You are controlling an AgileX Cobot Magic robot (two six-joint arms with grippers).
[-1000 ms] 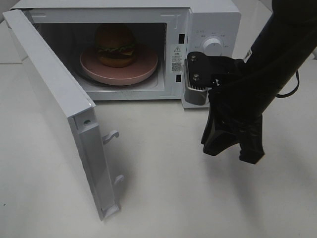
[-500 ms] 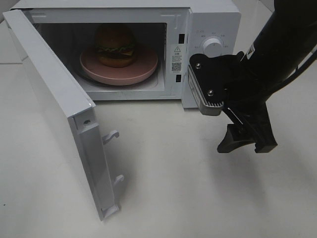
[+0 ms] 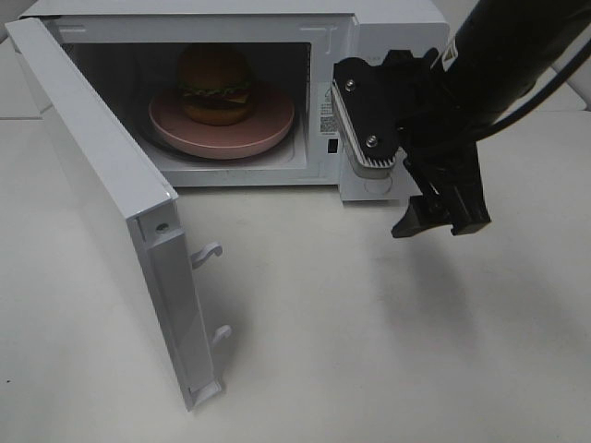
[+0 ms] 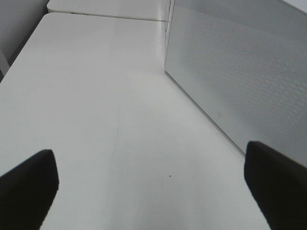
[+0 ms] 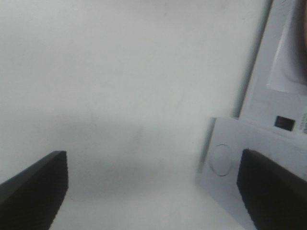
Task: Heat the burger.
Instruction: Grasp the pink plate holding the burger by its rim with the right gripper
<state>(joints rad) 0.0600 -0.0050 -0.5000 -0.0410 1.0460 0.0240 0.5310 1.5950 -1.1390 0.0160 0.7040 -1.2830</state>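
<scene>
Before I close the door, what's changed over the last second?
The right gripper moved up and closer to the control panel of the microwave, jaws open, holding nothing. Unchanged: burger on the pink plate inside, door wide open.

High front view, wrist views near table [image 4: 86,105]

black arm [image 3: 517,51], grey-ribbed black plate [image 3: 362,113], two screws [image 3: 349,85].
</scene>
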